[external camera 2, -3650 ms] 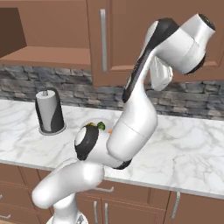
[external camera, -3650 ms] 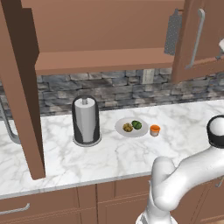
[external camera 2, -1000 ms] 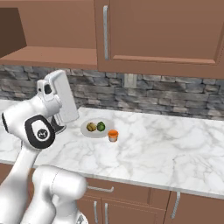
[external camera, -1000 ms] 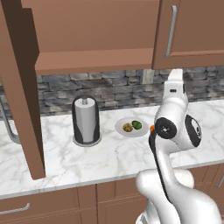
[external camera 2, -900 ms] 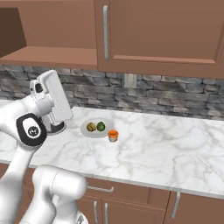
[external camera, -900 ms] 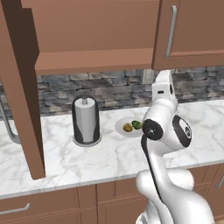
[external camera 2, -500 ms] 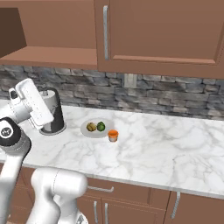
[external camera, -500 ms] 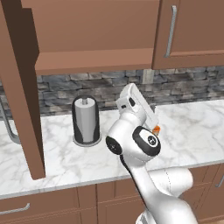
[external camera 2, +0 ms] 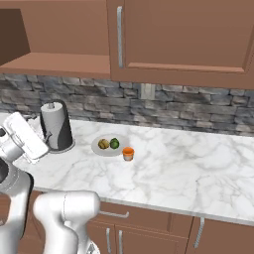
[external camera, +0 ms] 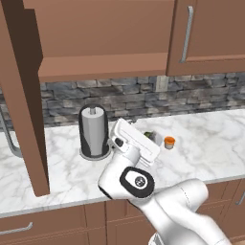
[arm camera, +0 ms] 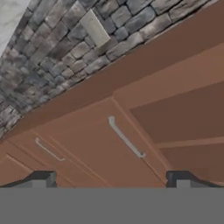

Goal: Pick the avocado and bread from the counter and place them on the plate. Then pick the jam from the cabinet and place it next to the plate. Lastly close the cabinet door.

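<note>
The pale plate [external camera 2: 96, 147] sits on the white marble counter [external camera 2: 178, 168] with the yellow-brown bread [external camera 2: 103, 144] and the dark green avocado [external camera 2: 114, 143] on it. The small orange jam [external camera 2: 128, 154] [external camera: 169, 142] stands on the counter beside the plate, towards the front right. The cabinet door [external camera 2: 178, 34] [external camera: 210, 28] with its silver bar handle is shut. My gripper [arm camera: 111, 179] is open and holds nothing; it points up at the wooden cupboards. The hand [external camera 2: 24, 135] [external camera: 136, 142] hovers left of the plate, near the paper-towel holder.
A dark paper-towel holder [external camera 2: 57, 133] [external camera: 93, 131] stands left of the plate. A second wall cupboard at the left is open, its door [external camera: 21, 95] swung out over the counter. Stone backsplash with an outlet [external camera: 160, 83] runs behind.
The arm has swung down and left, from the upper right cabinet to low over the counter near the paper-towel holder. That cabinet's door, open in the oldest frames, is now shut.
</note>
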